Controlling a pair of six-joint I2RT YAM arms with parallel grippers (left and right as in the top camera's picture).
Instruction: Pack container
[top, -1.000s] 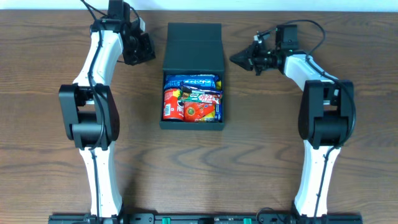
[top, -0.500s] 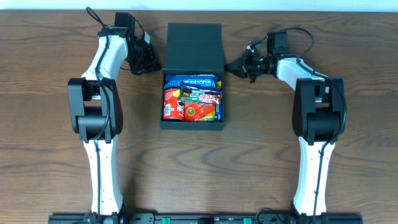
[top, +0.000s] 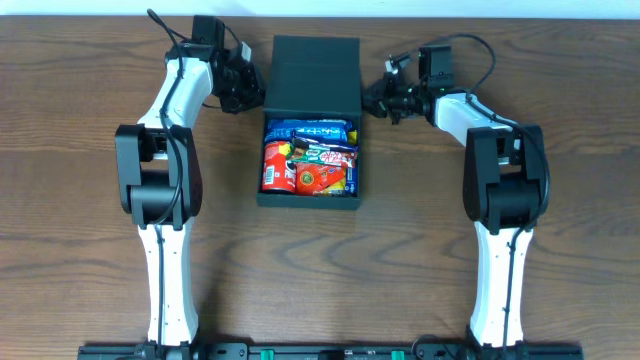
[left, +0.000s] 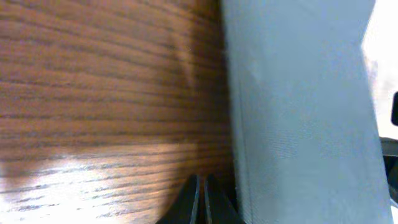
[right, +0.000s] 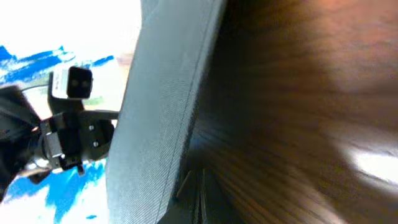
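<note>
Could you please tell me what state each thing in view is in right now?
Matte black square container: filled with colourful snack packets.
Hinged black flap lid: open, folded back behind the container.
Left gripper: shut, empty, beside the lid.
Right gripper: shut, empty, beside the lid.

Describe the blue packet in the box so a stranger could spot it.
On the brown wooden table, toward its far edge, sits a matte black shallow box with its flap lid open. The blue snack packet lies inside along the edge nearest the lid; the packets beside it are mostly red.
</note>
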